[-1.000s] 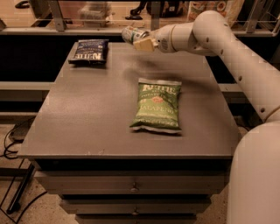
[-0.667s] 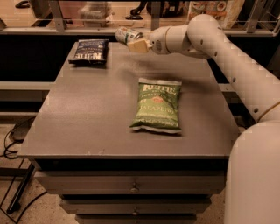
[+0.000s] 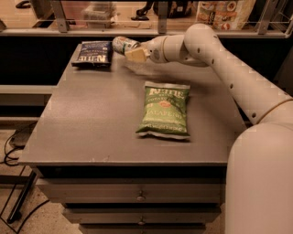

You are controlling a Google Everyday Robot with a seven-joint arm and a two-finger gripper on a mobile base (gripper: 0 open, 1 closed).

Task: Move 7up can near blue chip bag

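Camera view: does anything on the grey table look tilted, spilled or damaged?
Only the small silver-and-green 7up can: it is tipped sideways in the two-finger gripper, just beside the dark blue crinkly chip bag. The green jalapeno chip bag lies flat; nothing looks spilled.

**Occlusions and Limits of View**

The gripper (image 3: 133, 52) is at the far edge of the table (image 3: 91, 128), just right of the blue chip bag (image 3: 93, 53). It is opening around the 7up can (image 3: 122, 44) and covers the can's right end. The can's markings are blurred. Small print on the blue chip bag is illegible. The robot body (image 3: 261, 183) is cut off by the right and bottom edges. The lowest drawer (image 3: 139, 226) is cut off by the bottom edge. The rear-shelf objects (image 3: 98, 11) are blurred and cropped by the top edge.
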